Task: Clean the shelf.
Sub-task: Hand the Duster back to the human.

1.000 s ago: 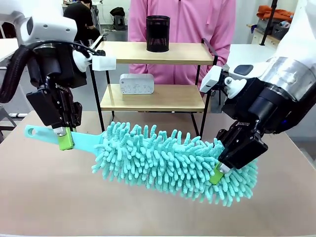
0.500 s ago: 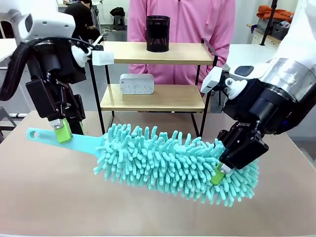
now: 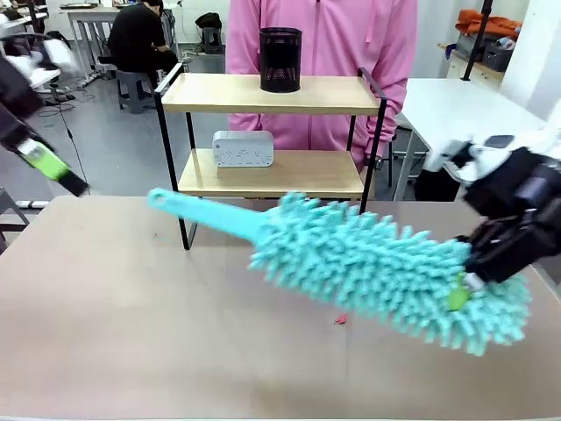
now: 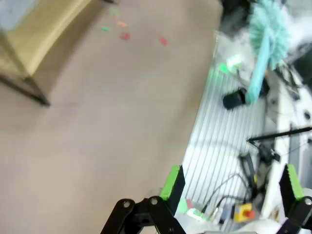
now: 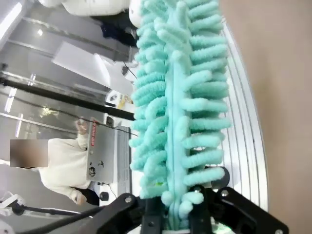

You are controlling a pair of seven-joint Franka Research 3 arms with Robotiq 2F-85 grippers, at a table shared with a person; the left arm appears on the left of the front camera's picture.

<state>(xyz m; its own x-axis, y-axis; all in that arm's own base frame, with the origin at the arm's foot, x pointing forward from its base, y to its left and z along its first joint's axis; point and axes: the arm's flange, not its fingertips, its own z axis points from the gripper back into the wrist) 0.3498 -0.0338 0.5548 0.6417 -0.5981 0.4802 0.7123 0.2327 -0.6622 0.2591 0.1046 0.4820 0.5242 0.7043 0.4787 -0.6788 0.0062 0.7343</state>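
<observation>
Duster point(image 3: 386, 267) in teal, shaggy with chenille fingers, hangs above the tabletop point(image 3: 131, 333), clamped at its far fluffy tip by the right end effector point(image 3: 462, 294), whose jaws are pressed shut on the head. From that grip the head stretches away toward the robot's left, and the plain handle point(image 3: 206, 213) points on past it, tilted slightly upward. In the right wrist view the duster point(image 5: 178, 117) rises straight up from between the closed fingers point(image 5: 151, 214), its flat spine running up the middle with tufts to either side.

The left end effector point(image 3: 51, 167) is far off at the robot's left edge, blurred, well apart from the handle and touching nothing. In its own wrist view the green-padded fingers point(image 4: 173, 183) stand wide apart with nothing between them, and the left end effector point(image 4: 231, 187) looks out over the tabletop edge; the duster point(image 4: 265, 34) shows small and distant above it.

The shelf point(image 3: 272, 132) stands beyond the right end effector and to its left, at the far side of the tabletop, just behind the duster's handle. A black mesh cup point(image 3: 280, 60) sits on the upper board and a white boxy device point(image 3: 243, 148) on the lower one. A person in a pink top point(image 3: 320, 39) stands directly behind the shelf. A small red scrap point(image 3: 340, 320) lies on the tabletop below the duster head.
</observation>
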